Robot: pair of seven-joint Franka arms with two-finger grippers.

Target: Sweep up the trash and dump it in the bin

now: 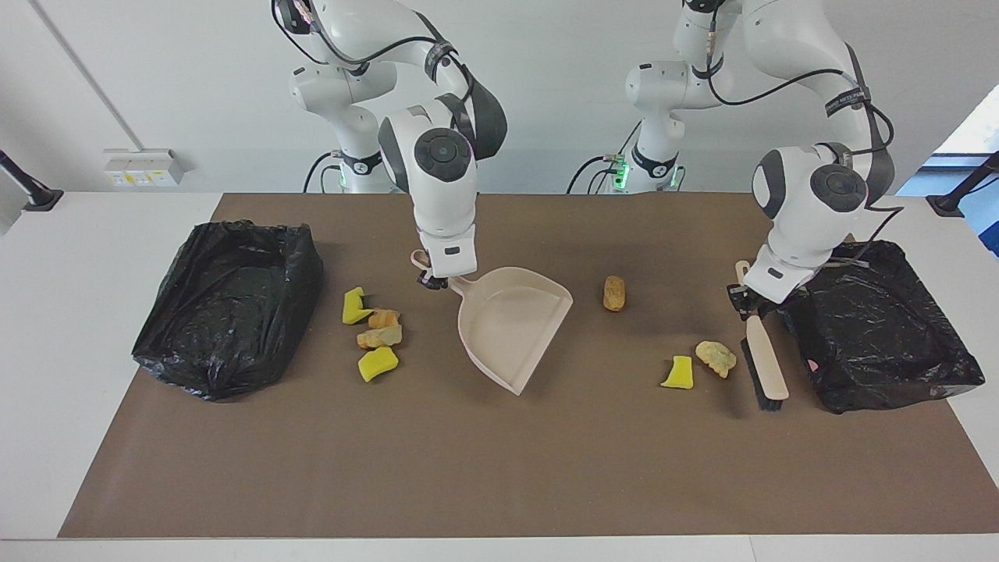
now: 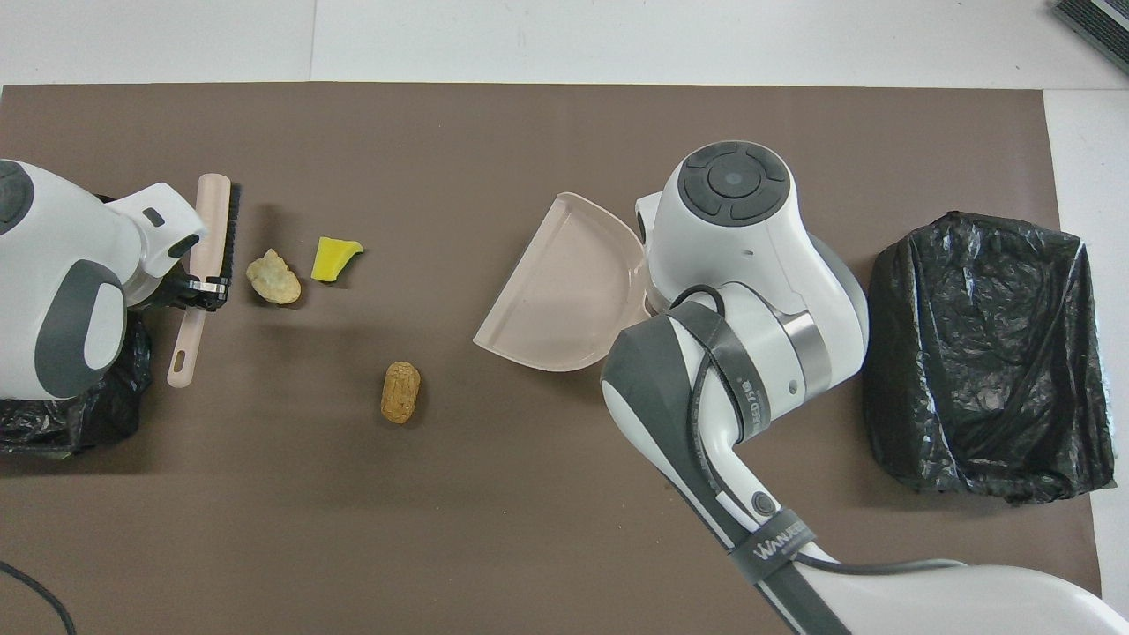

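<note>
— Beige plastic in both arms?
— Yes. The left tool (image 1: 748, 306) is clamped on the brush (image 1: 763, 365), beside the bin (image 1: 874, 328) at its end of the bench (image 1: 499, 476). The right tool (image 1: 434, 279) grips the dustpan (image 1: 511, 324) by its handle.
— And the trash?
— Four scraps (image 1: 373, 333) lie by the dustpan; a yellow wedge (image 1: 679, 373) and tan chunk (image 1: 716, 357) near the brush; a brown piece (image 1: 614, 293) between.

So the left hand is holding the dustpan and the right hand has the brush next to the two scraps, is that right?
Not quite: the tools are swapped. The left hand holds the brush beside the two scraps, and the right hand holds the dustpan. The facing view shows it.
</note>
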